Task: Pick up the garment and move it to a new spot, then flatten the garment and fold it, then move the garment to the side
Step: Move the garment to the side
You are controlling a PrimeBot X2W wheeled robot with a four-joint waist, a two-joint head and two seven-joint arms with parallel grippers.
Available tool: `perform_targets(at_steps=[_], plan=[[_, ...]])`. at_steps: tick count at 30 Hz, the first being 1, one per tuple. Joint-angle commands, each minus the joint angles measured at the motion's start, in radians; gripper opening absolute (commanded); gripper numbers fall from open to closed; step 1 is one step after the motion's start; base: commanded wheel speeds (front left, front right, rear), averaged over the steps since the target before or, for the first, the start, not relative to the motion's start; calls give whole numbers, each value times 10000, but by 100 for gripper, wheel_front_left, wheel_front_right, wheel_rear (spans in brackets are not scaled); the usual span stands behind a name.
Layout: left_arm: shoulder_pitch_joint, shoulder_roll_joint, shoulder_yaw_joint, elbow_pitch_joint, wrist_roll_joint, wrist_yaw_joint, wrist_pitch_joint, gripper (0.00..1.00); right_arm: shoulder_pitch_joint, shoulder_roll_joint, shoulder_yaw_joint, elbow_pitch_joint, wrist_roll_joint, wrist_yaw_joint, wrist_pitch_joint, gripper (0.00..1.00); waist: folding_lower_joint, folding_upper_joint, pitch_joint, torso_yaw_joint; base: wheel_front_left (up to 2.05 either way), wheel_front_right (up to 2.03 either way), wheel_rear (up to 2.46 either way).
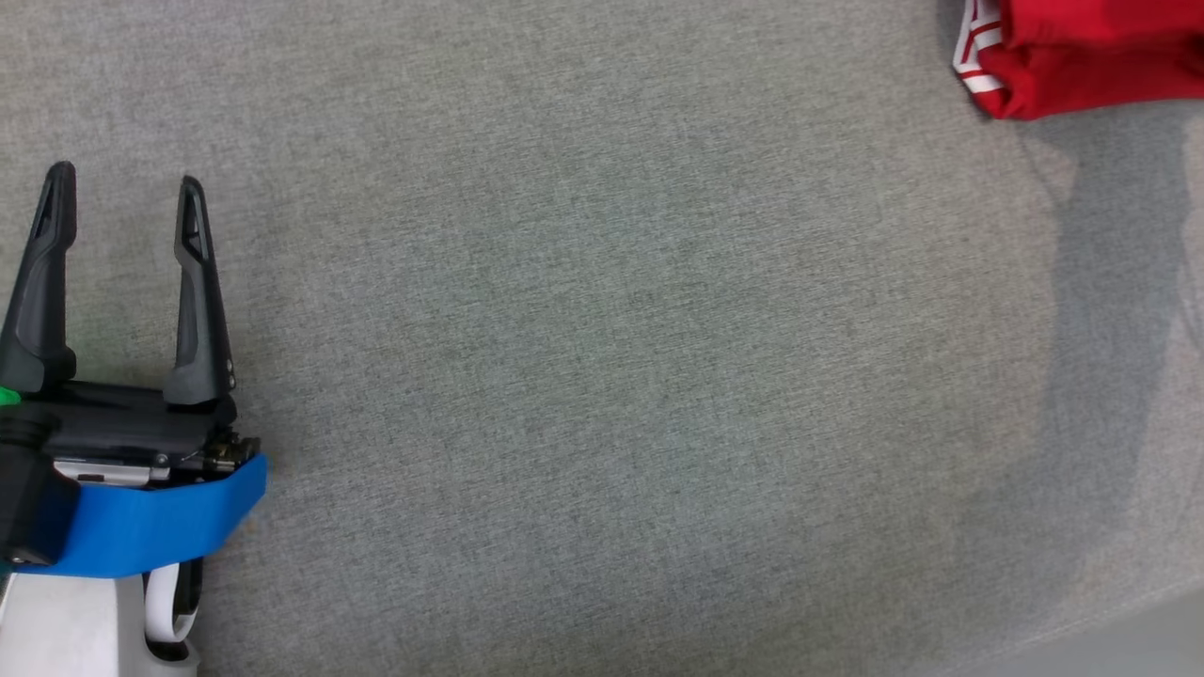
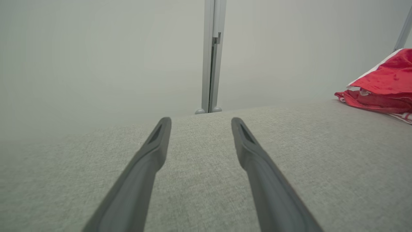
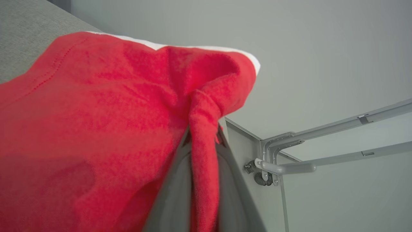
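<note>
Fingers of the left gripper (image 1: pixel 127 183) stand wide apart above the grey fabric surface (image 1: pixel 602 376) at the lower left of the head view, with nothing between them. Well apart from it, the red garment (image 1: pixel 1082 56) with white stripes lies bunched at the top right corner of that view. From the right wrist, the right gripper (image 3: pixel 202 141) is clamped narrow on a gathered fold of the garment, the red cloth squeezed between its 2 fingers.

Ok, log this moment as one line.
left gripper: open, empty | right gripper: shut on garment | garment: far right of grey surface
</note>
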Motion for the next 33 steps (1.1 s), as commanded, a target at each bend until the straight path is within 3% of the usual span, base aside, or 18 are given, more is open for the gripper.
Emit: perform_targets(at_steps=[1,4,12,17,29,33], plan=[[-164,73,74,16,-43,17,-19,100,-245,-3,72,251,-116,-2,-12,7,0,-2,117,115,0,0,0],[-158,94,147,46,-63,54,-18,100,-490,90,46,542,-201,-2,-128,100,0,-2,191,159,0,0,0],[-210,-26,180,244,-141,80,-7,100,-854,295,-208,1364,-609,-2,-495,100,0,-2,-68,283,0,0,0],[-94,-264,184,499,-200,120,-10,100,-547,520,-407,1112,-872,-2,-751,100,0,-2,-752,506,0,0,0],[563,-945,474,1258,-415,133,-9,100,1801,1368,-1923,-1905,-730,-2,-789,100,0,-2,-2664,1228,0,0,0],[947,-1249,567,1713,-457,118,-8,100,3415,1948,-2839,-3047,-666,-1,-789,100,0,-2,-3581,1615,0,0,0]])
